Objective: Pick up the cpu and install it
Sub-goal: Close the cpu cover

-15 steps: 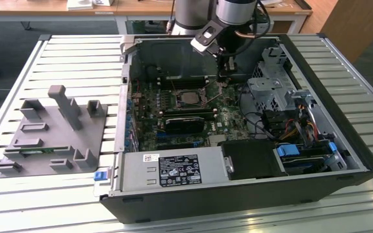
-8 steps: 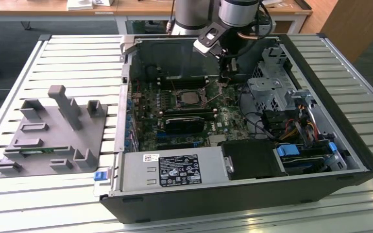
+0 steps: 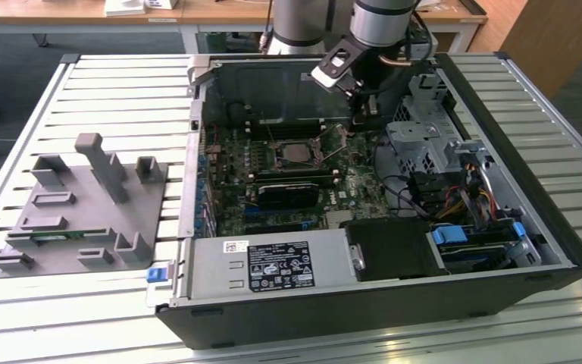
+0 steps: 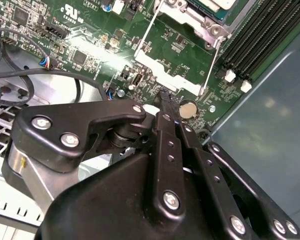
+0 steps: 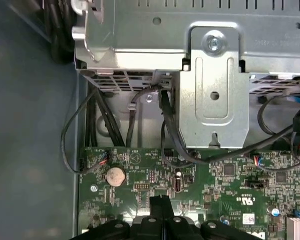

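fixture: a grey moulded holder (image 3: pixel 79 216) sits on the slatted tabletop (image 3: pixel 119 91) at the exterior view's left, well apart from the case.
case: the open computer case (image 3: pixel 533 227) lies on its side with the green motherboard (image 3: pixel 270 197) exposed.
cpu: I read the cpu (image 3: pixel 293 154) as the flat grey square lying inside the metal-framed socket (image 3: pixel 267 154), mid-board. I cannot tell whether it is fully seated.
gripper: the gripper (image 3: pixel 358 114) hangs over the board's far edge. In both wrist views its black fingers (image 4: pixel 162 130) meet at the tips, and I see nothing between them.
cpu vs gripper: the cpu lies to the exterior view's left of the gripper and nearer that camera. The two are apart and do not touch.
under the tips: the coin cell (image 5: pixel 114 176) lies just beside the closed gripper (image 5: pixel 161 200), on bare board.
drive cage: a grey sheet-metal cage (image 5: pixel 215 90) stands past the board edge, with black cables (image 5: pixel 97 120) running beneath it.
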You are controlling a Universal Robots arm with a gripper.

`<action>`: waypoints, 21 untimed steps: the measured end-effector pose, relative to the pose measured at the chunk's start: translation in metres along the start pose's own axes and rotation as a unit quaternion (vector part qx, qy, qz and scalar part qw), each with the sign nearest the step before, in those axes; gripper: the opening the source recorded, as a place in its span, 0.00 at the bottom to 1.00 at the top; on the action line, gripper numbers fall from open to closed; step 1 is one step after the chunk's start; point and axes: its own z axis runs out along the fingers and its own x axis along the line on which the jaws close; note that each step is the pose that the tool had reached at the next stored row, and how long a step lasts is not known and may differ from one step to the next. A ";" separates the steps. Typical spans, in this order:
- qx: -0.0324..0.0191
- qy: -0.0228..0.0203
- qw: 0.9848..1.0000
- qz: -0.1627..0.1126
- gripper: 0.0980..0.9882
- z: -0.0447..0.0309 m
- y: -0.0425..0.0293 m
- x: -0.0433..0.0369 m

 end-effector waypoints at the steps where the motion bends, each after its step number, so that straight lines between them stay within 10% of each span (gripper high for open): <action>1: 0.000 0.000 1.000 0.000 0.01 0.0015 0.0002 0.0000; 7: 0.000 0.000 1.000 0.000 0.01 0.0070 -0.0021 0.0000; 21: 0.000 0.000 1.000 0.000 0.01 0.0058 -0.0478 0.0001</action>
